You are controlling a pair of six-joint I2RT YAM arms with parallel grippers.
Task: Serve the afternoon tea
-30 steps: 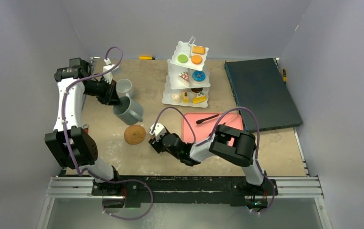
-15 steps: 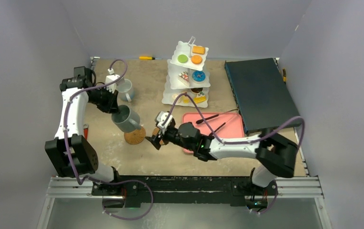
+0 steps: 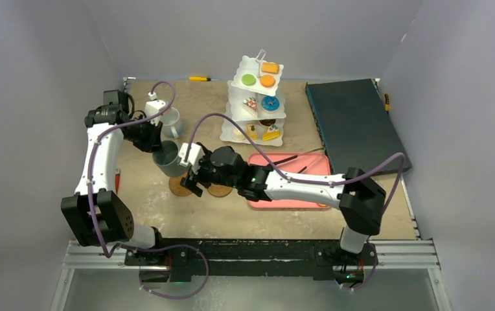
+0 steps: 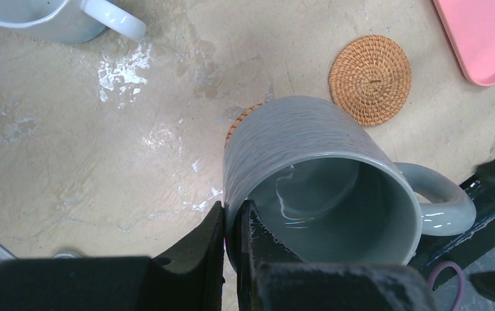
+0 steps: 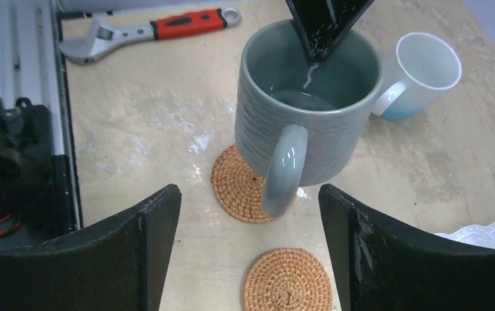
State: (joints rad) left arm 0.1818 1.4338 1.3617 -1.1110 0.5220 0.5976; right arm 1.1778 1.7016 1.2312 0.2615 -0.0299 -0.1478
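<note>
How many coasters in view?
2. First coaster partly hidden under the grey mug held by the left pincer; second coaster bare beside it, nearer the pink tray.

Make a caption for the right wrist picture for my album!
Left jaws hold the grey mug by its rim over one coaster; a second coaster lies bare nearby, white mug behind.

In the left wrist view the grey mug (image 4: 310, 175) hid most of one cork coaster (image 4: 240, 121), the top edge cut off the white mug (image 4: 37, 19) and the pink tray (image 4: 484, 39), and the right wrist view showed only the scalloped rim of the stand (image 5: 484, 234).
</note>
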